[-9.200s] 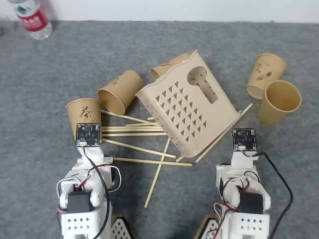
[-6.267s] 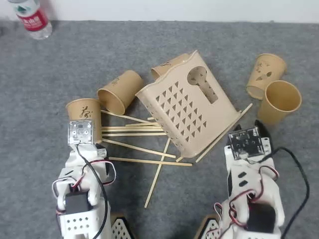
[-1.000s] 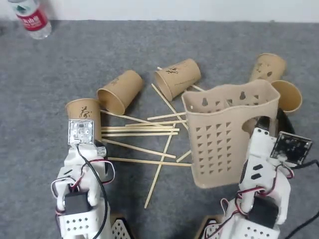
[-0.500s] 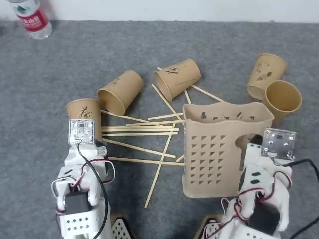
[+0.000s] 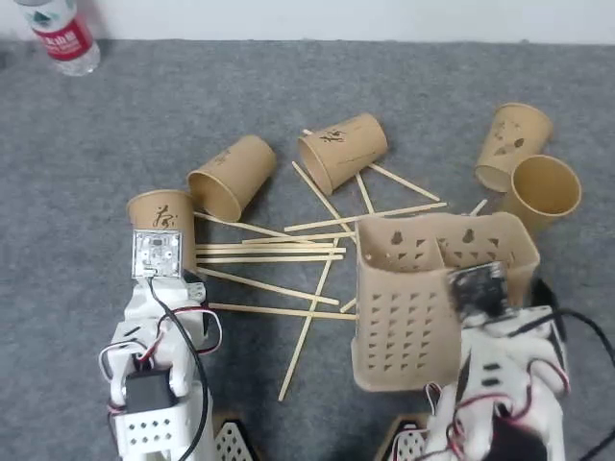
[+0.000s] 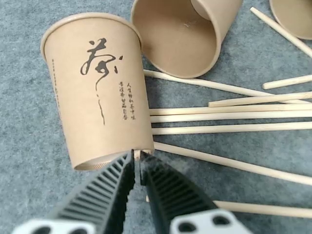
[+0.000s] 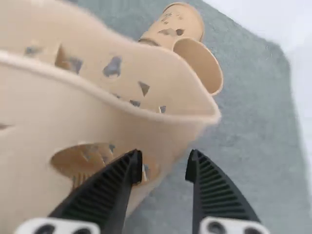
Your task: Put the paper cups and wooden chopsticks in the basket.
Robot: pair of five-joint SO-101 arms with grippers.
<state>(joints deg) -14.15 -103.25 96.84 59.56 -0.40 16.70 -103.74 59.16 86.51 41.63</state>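
The basket point(image 5: 404, 307) leans away from the near side on the grey bench at the near right, its mouth facing up and showing two compartments. The right jaws are open at its right wall, one jaw in front of the wall by an oval hole, the other over bare bench; I cannot tell if either touches it.

The left jaws are closed, their tips right at the base rim of a paper cup point(image 6: 97, 92) at the near left. A second cup point(image 5: 233, 178) lies on its side just beyond it, mouth toward the near left. A third cup point(image 5: 343, 152) lies on its side farther right, near the middle. Two more cups sit together at the far right, one tipped over point(image 5: 514, 144), the other point(image 5: 543, 197) open to the camera, just beyond the basket's far right corner.

The wooden chopsticks point(image 5: 264, 252) lie scattered on the bench between the left cup and the basket, several side by side, others crossing; a few run past the basket's far edge. A plastic bottle point(image 5: 60, 34) stands at the far left corner
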